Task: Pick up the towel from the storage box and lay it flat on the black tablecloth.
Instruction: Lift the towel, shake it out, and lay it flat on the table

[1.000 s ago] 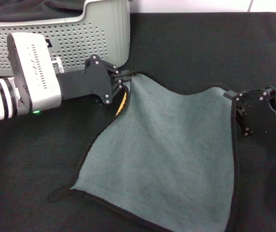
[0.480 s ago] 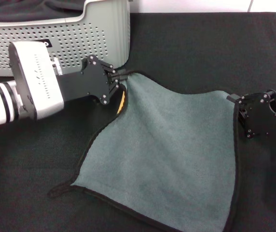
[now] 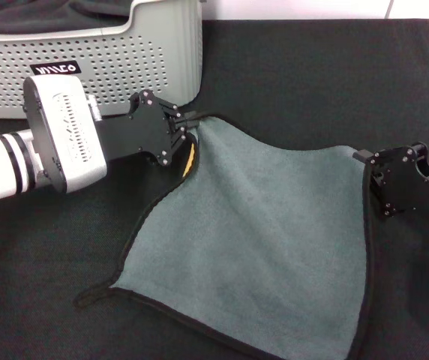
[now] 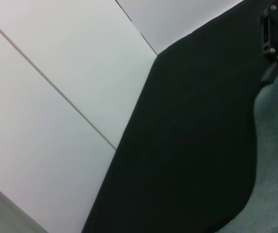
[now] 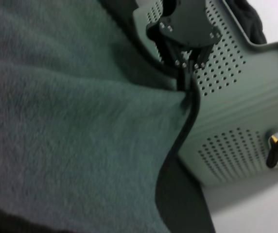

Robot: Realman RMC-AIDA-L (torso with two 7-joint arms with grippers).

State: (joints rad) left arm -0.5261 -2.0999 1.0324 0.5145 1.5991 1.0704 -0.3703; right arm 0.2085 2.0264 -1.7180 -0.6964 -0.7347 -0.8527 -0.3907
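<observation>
- storage box (image 3: 124,60) sits far left on the worktop.
- left pincer (image 3: 188,127) is clenched on the towel (image 3: 267,247)'s far-left corner, right pincer (image 3: 366,161) clamped on the far-right one.
- I'd lower both together, keeping the towel taut, so it lands flat on the black tablecloth (image 3: 312,75).
- Since a second ago both arms have sunk slightly.

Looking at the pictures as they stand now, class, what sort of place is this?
Probably a robot test bench rather than a home: a table under a plain black tablecloth, bare white wall panels behind it, and one perforated storage box beside the towel held by the left gripper and right gripper.
</observation>
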